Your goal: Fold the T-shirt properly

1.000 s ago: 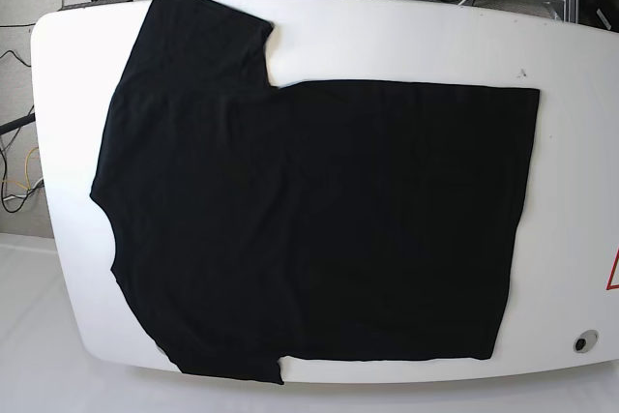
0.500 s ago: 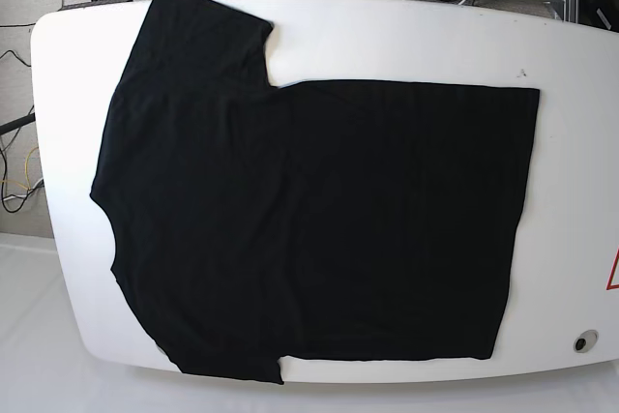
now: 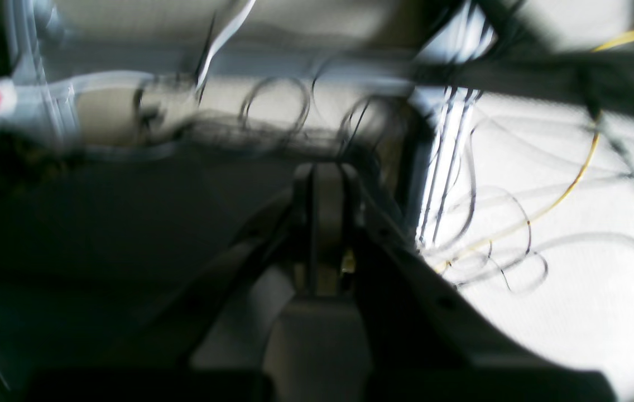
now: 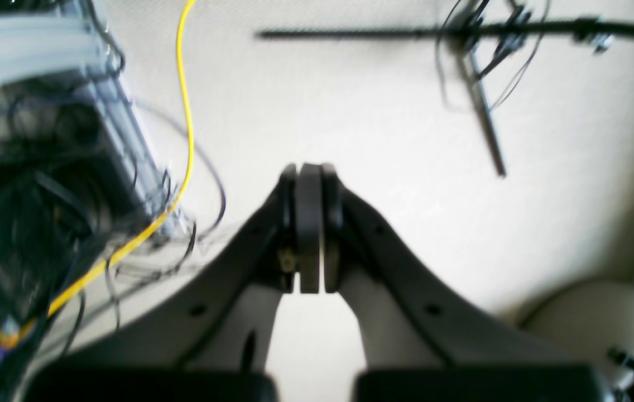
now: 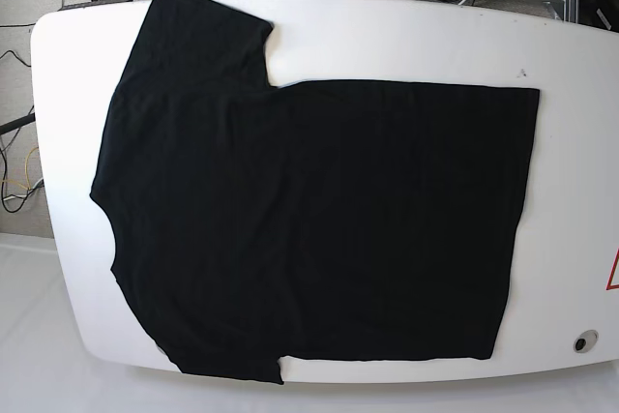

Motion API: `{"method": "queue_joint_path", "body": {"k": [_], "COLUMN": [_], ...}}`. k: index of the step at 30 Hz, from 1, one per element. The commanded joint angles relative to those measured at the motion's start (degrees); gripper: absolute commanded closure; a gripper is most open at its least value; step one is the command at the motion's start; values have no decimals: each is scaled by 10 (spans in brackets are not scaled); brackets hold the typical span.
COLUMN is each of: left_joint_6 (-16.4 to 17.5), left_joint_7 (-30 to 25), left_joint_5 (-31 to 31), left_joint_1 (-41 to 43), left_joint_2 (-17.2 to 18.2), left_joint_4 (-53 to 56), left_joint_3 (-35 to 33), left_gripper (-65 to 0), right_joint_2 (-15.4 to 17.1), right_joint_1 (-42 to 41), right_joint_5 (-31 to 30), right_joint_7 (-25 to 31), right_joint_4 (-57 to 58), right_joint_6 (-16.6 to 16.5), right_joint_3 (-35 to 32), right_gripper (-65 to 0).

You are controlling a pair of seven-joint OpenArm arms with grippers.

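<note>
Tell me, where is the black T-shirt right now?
In the base view, the T-shirt lies spread flat across the middle of the white table, sleeves at the view's left.

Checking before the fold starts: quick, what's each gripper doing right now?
Left gripper: closed, holding nothing.
Right gripper: closed, holding nothing.

1 T-shirt (image 5: pixel 309 229), 1 table (image 5: pixel 387 41), 2 hands: left hand (image 3: pixel 325 178), right hand (image 4: pixel 310 178)
</note>
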State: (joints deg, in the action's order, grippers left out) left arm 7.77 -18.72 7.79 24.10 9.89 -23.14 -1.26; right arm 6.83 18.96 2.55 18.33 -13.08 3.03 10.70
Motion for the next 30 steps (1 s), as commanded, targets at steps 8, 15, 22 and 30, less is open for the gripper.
{"method": "queue_joint_path", "body": {"k": [8, 15, 22, 30], "left_joint_6": [4, 1, 0, 2], "left_joint_7": [-9, -4, 0, -2], "left_joint_5": [-3, -6, -6, -19], "left_joint_1": [46, 92, 116, 131], "left_joint_2": [13, 28, 35, 29], "left_joint_4": [-60, -160, -192, -202], "left_joint_3": [-2, -3, 3, 18], "left_gripper": [-7, -11, -8, -3], "right_joint_2": [5, 9, 12, 11], "right_joint_1": [47, 89, 122, 168], "right_joint_5": [-30, -38, -41, -33], "right_joint_7": [25, 22, 20, 24], "right_joint_4": [-38, -96, -137, -188], "right_joint_6": [-7, -10, -13, -19], "right_joint_3": [3, 6, 5, 4], "right_gripper": [0, 0, 0, 0]}}
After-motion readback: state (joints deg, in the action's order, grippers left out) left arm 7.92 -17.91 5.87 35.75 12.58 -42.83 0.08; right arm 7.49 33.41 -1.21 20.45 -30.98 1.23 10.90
